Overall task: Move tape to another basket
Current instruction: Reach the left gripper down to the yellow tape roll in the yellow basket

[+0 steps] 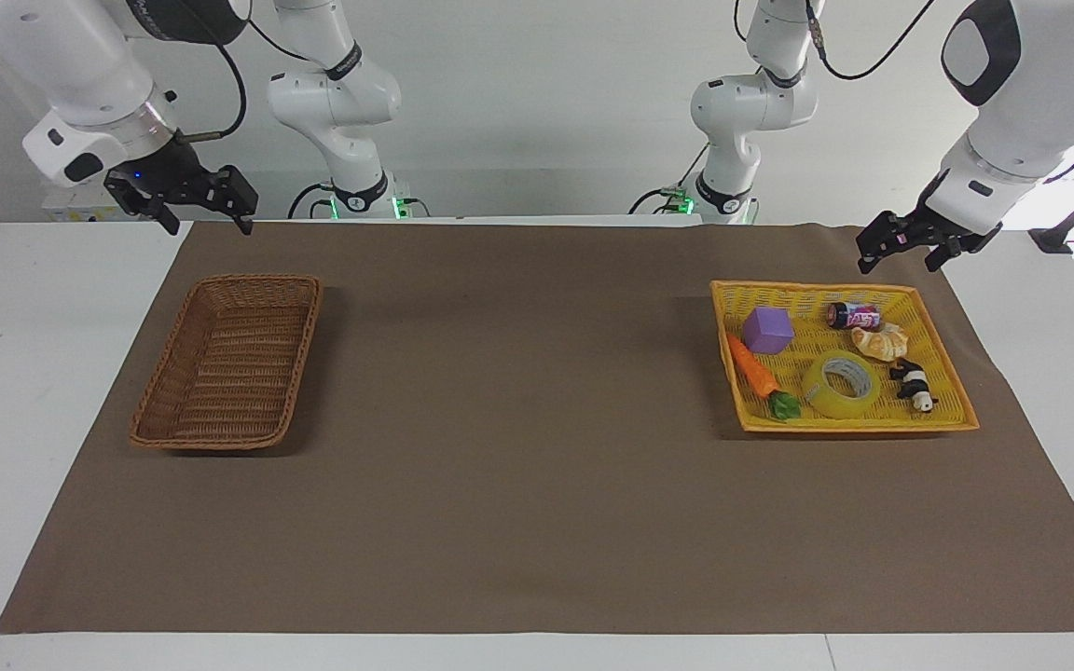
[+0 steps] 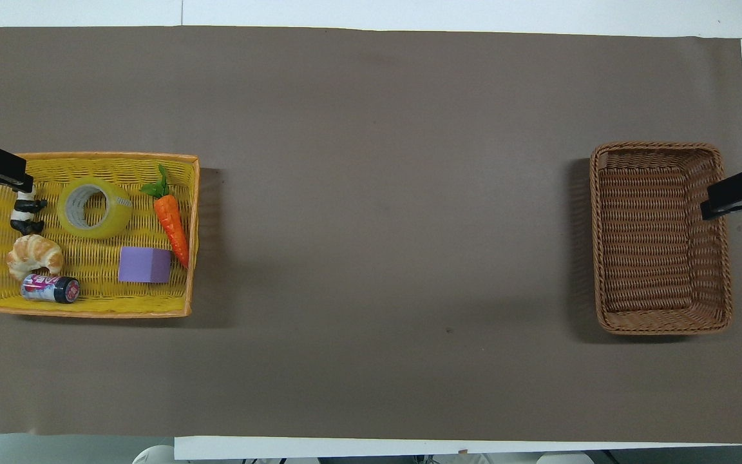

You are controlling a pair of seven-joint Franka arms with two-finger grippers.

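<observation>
The tape [image 1: 841, 384] is a wide yellow roll lying flat in the bright yellow tray basket [image 1: 817, 288] at the left arm's end of the table. It also shows in the overhead view [image 2: 94, 207]. The brown wicker basket [image 1: 257, 278] stands empty at the right arm's end, also in the overhead view [image 2: 657, 145]. My left gripper [image 1: 898, 261] is open and empty, raised over the tray's outer end. My right gripper [image 1: 208, 224] is open and empty, raised over the table edge near the brown basket.
The yellow tray also holds a purple cube [image 1: 767, 329], a toy carrot [image 1: 753, 371], a small can [image 1: 852, 315], a croissant [image 1: 880, 342] and a black-and-white toy animal [image 1: 913, 384]. A brown mat [image 1: 518, 447] covers the table between the two baskets.
</observation>
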